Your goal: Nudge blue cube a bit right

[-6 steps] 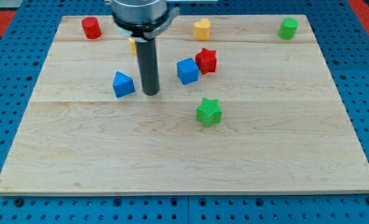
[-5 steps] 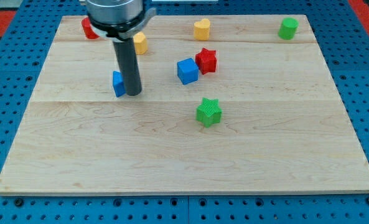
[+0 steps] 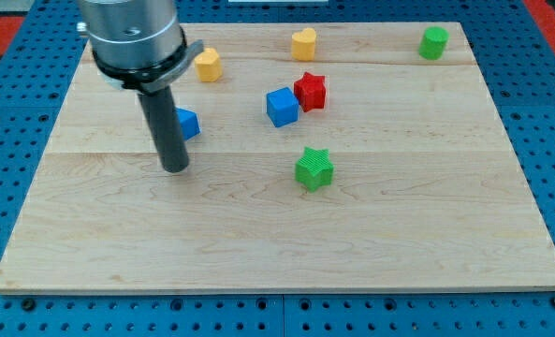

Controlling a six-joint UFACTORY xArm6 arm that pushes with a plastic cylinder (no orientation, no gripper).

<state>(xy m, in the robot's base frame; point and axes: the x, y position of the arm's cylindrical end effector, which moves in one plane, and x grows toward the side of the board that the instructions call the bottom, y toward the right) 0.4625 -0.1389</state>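
The blue cube [image 3: 281,107] sits near the board's middle, toward the view's top, touching a red star [image 3: 310,91] on its upper right. My tip [image 3: 174,168] rests on the board well to the view's left of the cube and lower. A second blue block [image 3: 187,124], wedge-like, sits just above and right of my tip, partly hidden behind the rod.
A green star [image 3: 314,168] lies below and right of the blue cube. A yellow block [image 3: 208,65], a yellow heart [image 3: 303,43] and a green cylinder [image 3: 434,42] stand along the top. The wooden board [image 3: 277,243] lies on a blue pegboard.
My tip has moved to the view's left and down, passing in front of the second blue block. The red cylinder at top left is now hidden behind the arm. The blue cube has not moved.
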